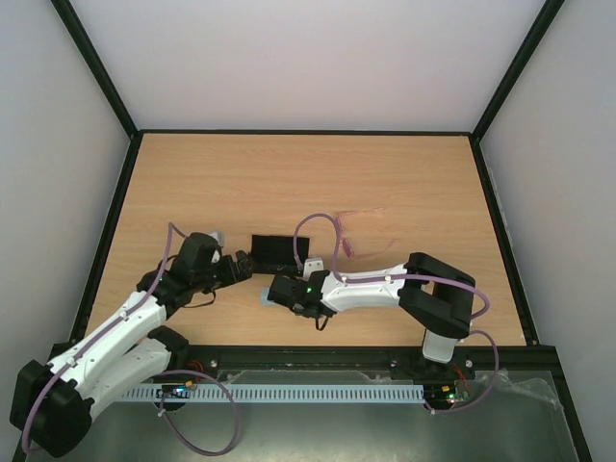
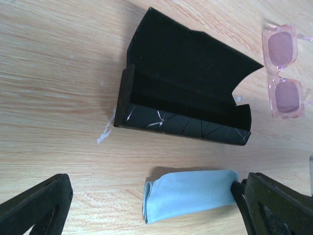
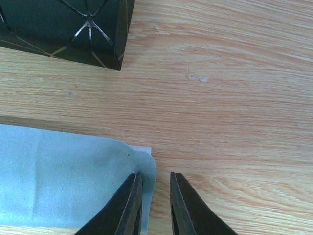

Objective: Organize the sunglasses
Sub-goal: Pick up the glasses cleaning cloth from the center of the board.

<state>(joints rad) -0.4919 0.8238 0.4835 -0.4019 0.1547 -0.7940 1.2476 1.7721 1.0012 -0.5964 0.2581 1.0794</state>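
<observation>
Pink sunglasses (image 2: 283, 73) beside open black case (image 2: 186, 98), not yet inside; left gripper (image 2: 155, 188) spread wide, empty, well short of them. Right wrist: right gripper (image 3: 155, 196) nearly closed at blue cloth (image 3: 58, 186) corner, hold uncertain. Overhead: sunglasses near tabletop (image 1: 192, 173) middle, beyond both grippers.

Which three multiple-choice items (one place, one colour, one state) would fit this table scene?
1. The black oblong case is: A shut; B open; C upside down.
2. The folded soft cloth is: A red; B green; C light blue.
3. The translucent pink plastic sunglasses lie: A in the case; B on the cloth; C on the bare wooden table.
Answers: B, its lid stands raised over an empty interior; C, both wrist views show pale blue; C, wood shows around them, beyond the case.
</observation>
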